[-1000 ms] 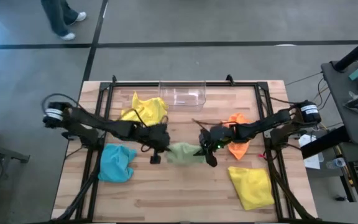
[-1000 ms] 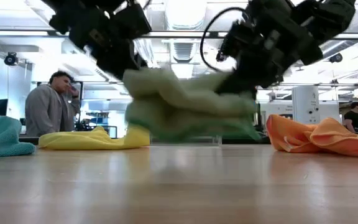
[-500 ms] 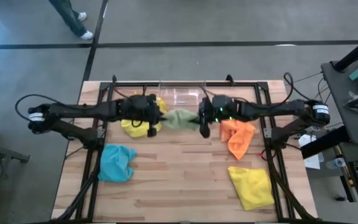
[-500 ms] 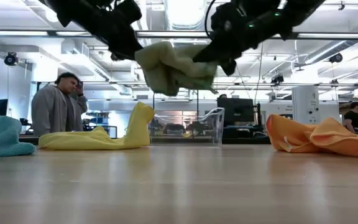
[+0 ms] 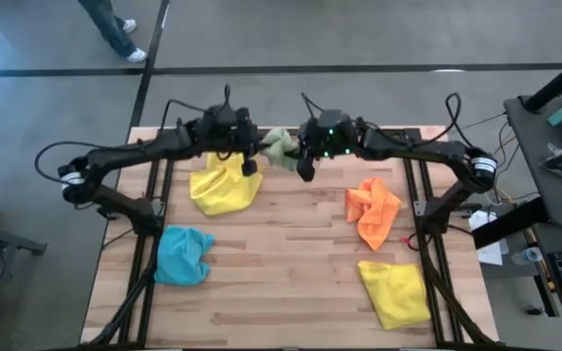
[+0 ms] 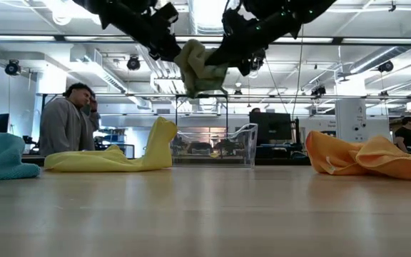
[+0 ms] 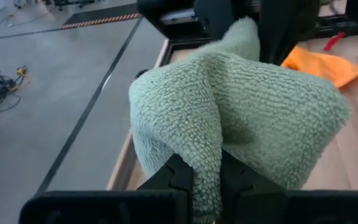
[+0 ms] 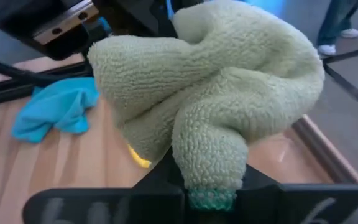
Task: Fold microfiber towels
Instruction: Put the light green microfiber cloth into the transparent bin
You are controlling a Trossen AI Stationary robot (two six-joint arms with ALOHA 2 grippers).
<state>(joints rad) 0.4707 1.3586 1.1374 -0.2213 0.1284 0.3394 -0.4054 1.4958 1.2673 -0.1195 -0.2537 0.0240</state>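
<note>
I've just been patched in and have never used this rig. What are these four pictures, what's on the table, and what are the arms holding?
You are looking at two dark robot arms working at a wooden table. One picture looks straight down from above, one looks level across the tabletop, and the other two come from cameras on each arm's wrist.

In the overhead view, the left gripper and right gripper meet at the far edge of the table. Both are shut on the pale green towel, holding it bunched up in the air above the clear plastic bin.

Lying loose on the table are a yellow towel near the left arm, a light blue towel, an orange towel and a second yellow towel. None looks folded yet.

A person stands in the room behind.
</note>
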